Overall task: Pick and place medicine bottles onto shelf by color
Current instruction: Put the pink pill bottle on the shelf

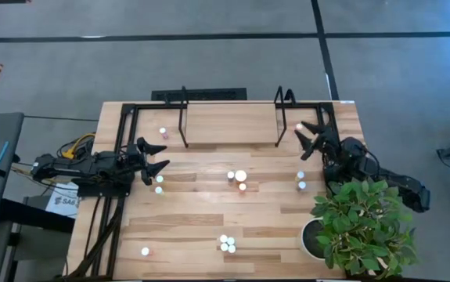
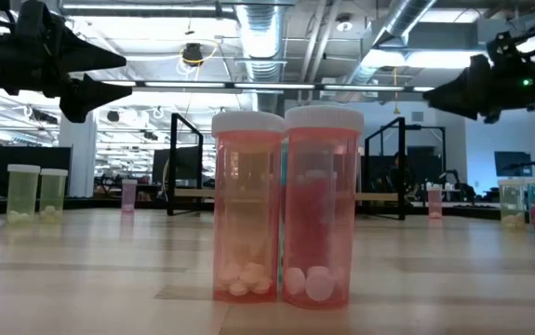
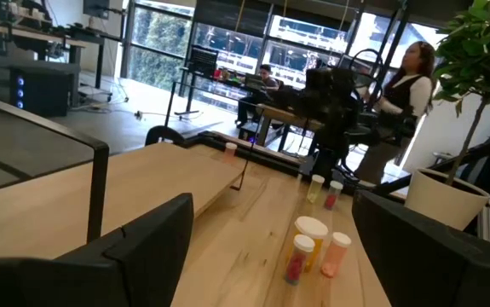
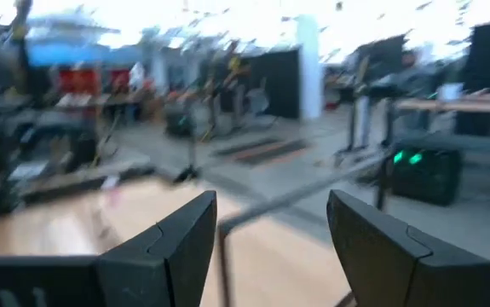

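The shelf (image 1: 225,125), a light board in black tubing with two upright hoops, runs along the table's far side. One pink medicine bottle (image 1: 163,131) stands on the tabletop to its left and another (image 1: 300,125) to its right. More bottles stand on the tabletop: three mid-table (image 1: 239,179), two at the right (image 1: 301,180), two at the left (image 1: 159,184), a cluster near the front (image 1: 226,244), and one at the front left (image 1: 145,251). My left gripper (image 1: 158,155) is open at the table's left. My right gripper (image 1: 304,139) is open beside the shelf's right hoop, with nothing between its fingers (image 4: 270,247).
A potted plant (image 1: 361,223) in a white pot fills the table's near right corner, just in front of my right arm. In the low view, two pink bottles (image 2: 286,205) stand close to the camera. People and desks show in the room beyond the table.
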You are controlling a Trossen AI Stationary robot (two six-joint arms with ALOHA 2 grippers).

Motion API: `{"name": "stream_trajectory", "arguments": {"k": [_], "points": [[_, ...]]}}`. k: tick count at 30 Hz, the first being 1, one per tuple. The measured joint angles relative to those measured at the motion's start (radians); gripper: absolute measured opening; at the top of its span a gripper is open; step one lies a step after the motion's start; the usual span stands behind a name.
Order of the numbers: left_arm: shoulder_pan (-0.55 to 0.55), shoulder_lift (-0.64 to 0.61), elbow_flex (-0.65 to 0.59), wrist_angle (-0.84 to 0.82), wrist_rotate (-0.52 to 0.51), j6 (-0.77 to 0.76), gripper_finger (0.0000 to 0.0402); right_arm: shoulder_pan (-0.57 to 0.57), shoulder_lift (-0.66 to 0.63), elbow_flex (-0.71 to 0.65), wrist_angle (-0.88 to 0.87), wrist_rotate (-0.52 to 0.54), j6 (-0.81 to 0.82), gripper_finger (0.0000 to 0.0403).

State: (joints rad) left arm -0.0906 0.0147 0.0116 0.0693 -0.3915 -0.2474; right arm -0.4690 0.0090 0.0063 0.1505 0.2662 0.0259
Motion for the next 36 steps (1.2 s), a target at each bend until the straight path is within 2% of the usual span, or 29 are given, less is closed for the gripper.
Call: {"name": "stream_trajectory", "arguments": {"k": [3, 10, 16, 20, 24, 28, 32, 36], "points": [[0.000, 0.000, 0.000, 0.000, 0.000, 0.000, 0.0311, -0.011, 0.000, 0.002, 0.049, 0.051, 0.000, 0.0249], [0.000, 0.000, 0.000, 0.000, 0.000, 0.000, 0.0311, -0.018, 0.044, 0.072, 0.046, 0.160, -0.008, 0.0249], [0.000, 0.000, 0.000, 0.000, 0.000, 0.000, 0.0311, -0.017, 0.186, 0.193, 0.023, 0.241, 0.006, 0.0249], [0.000, 0.000, 0.000, 0.000, 0.000, 0.000, 0.0311, -0.017, 0.322, 0.299, -0.040, 0.296, 0.085, 0.0249], [0.000, 0.000, 0.000, 0.000, 0.000, 0.000, 0.0311, -0.017, 0.455, 0.418, -0.205, 0.341, 0.253, 0.0249], [0.000, 0.000, 0.000, 0.000, 0.000, 0.000, 0.0311, -0.017, 0.572, 0.544, -0.488, 0.347, 0.509, 0.0249], [0.000, 0.000, 0.000, 0.000, 0.000, 0.000, 0.0311, -0.017, 0.660, 0.652, -0.762, 0.326, 0.785, 0.0249], [0.000, 0.000, 0.000, 0.000, 0.000, 0.000, 0.0311, -0.017, 0.727, 0.724, -0.924, 0.271, 0.983, 0.0249]]}}
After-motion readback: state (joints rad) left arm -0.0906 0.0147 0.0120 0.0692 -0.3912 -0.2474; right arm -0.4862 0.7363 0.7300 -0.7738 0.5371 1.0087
